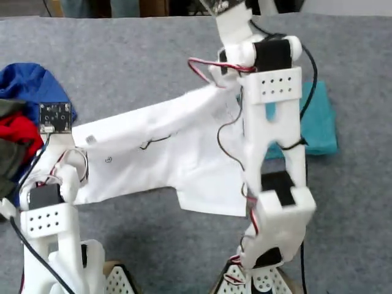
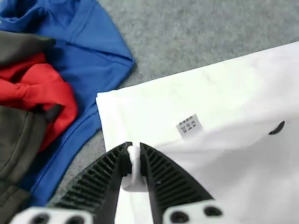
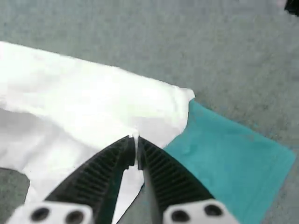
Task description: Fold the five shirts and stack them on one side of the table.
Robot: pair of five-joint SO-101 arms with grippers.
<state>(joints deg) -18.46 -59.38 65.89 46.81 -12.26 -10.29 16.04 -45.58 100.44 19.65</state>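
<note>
The white shirt (image 1: pixel 165 153) lies spread across the middle of the grey table (image 1: pixel 122 55), one end near the left edge, the other touching the folded teal shirt (image 1: pixel 318 122) by the right edge; the left gripper (image 2: pixel 133 161) is clenched on a pinch of white cloth near the shirt's left hem, beside the heap of blue shirt (image 2: pixel 88 51), red shirt (image 2: pixel 37 88) and dark shirt (image 2: pixel 14 140) at the table's left edge; the right gripper (image 3: pixel 135 149) is likewise clamped on white cloth, at the end that meets the teal one. The cloth looks thin, light and limp; it will likely sag and crease between the two holds, so hems and corners seem the best places to grip, kept taut and moved together.
</note>
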